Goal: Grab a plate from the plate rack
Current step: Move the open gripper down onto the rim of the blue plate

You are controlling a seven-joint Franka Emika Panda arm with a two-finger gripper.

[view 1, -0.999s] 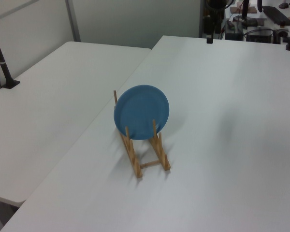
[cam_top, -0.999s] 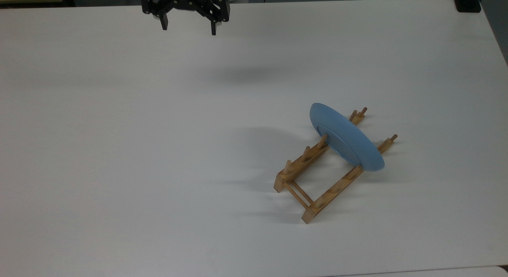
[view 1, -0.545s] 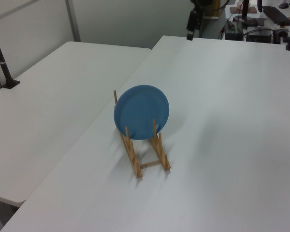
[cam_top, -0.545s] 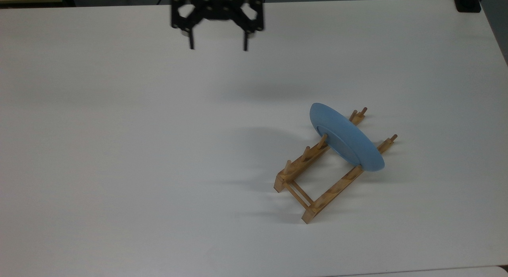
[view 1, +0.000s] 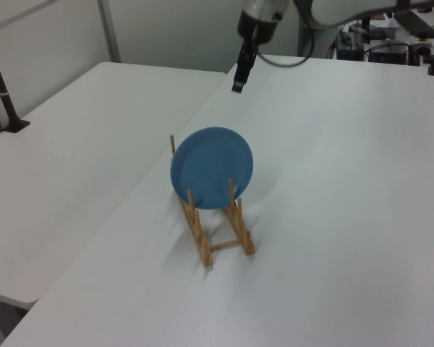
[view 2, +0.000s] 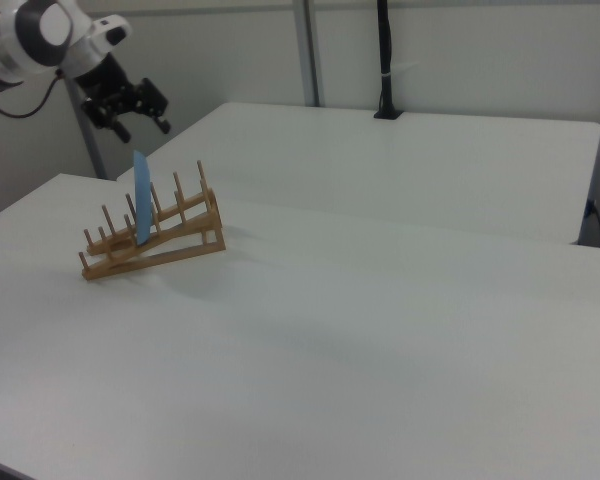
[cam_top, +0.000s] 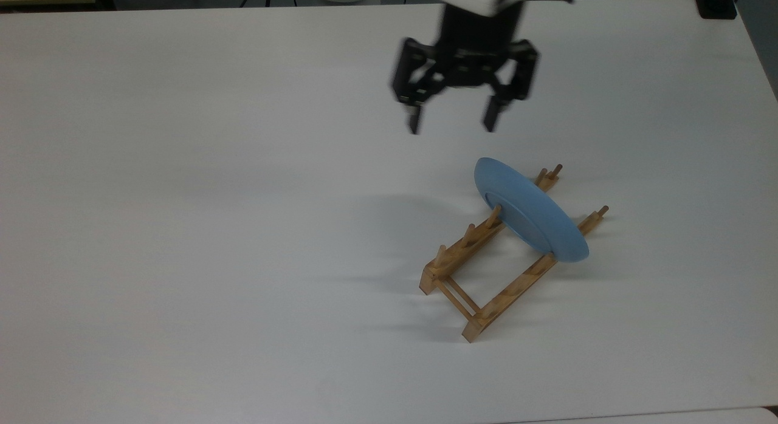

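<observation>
- The gripper (cam_top: 453,127), fingers spread wide and empty, has moved from the top view's upper left toward centre right, nearer the plate (cam_top: 530,210).
- Plate unmoved, upright in the plate rack (cam_top: 486,272).

White arm (view 2: 35,35), seemingly black two-fingered claw (cam_top: 453,125).

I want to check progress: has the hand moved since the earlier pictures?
Yes. In the top view the hand has gone right and down the picture, toward the plate in the rack.

Tool (cam_top: 451,131) aloft, fingers spread wide
</observation>
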